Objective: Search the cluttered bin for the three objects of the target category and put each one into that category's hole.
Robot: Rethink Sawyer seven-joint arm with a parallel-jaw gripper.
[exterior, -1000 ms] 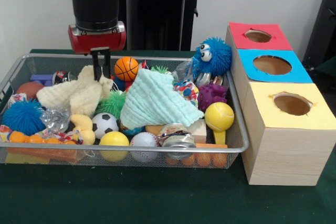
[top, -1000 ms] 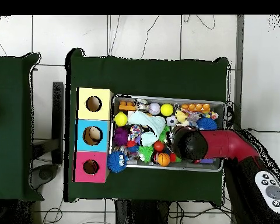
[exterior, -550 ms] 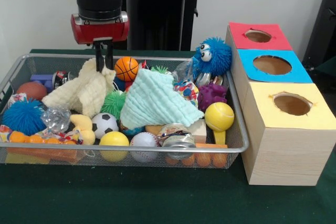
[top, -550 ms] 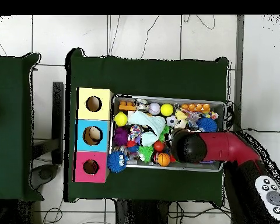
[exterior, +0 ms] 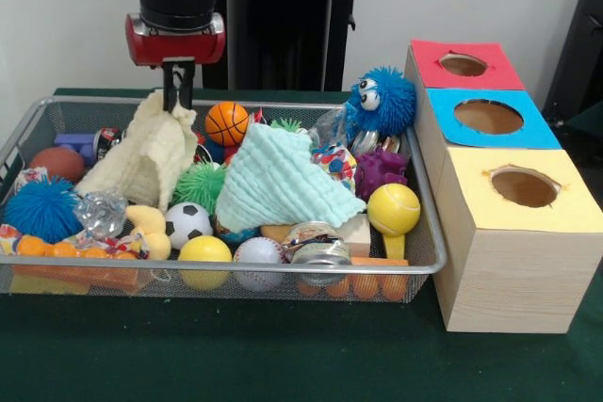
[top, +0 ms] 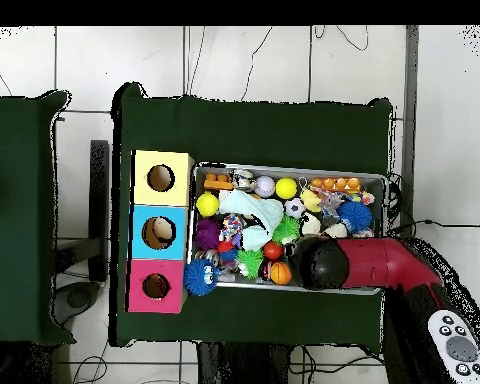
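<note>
In the front view my gripper [exterior: 177, 99] hangs over the left rear of the wire bin [exterior: 283, 267], shut on the top corner of a cream fluffy cloth [exterior: 141, 155]. The cloth is pulled up into a peak, and its lower part still rests on the toys. A mint-green cloth [exterior: 278, 181] lies folded in the bin's middle. Three wooden boxes stand to the right, each with a hole: red [exterior: 464, 64], blue [exterior: 488, 117], yellow [exterior: 524, 185]. In the overhead view the arm's head [top: 322, 265] hides the gripper and most of the cream cloth.
The bin is packed with toys: a small basketball [exterior: 227, 122], a soccer ball [exterior: 187, 223], a yellow tennis ball [exterior: 393, 208], a white baseball [exterior: 257, 256], a blue spiky ball [exterior: 40, 210], a blue fuzzy creature [exterior: 382, 101] and a tin [exterior: 318, 249].
The gripper has risen and drawn back a little with the cream cloth's corner in it. The cloth has gone from a low peak to a taller one.
</note>
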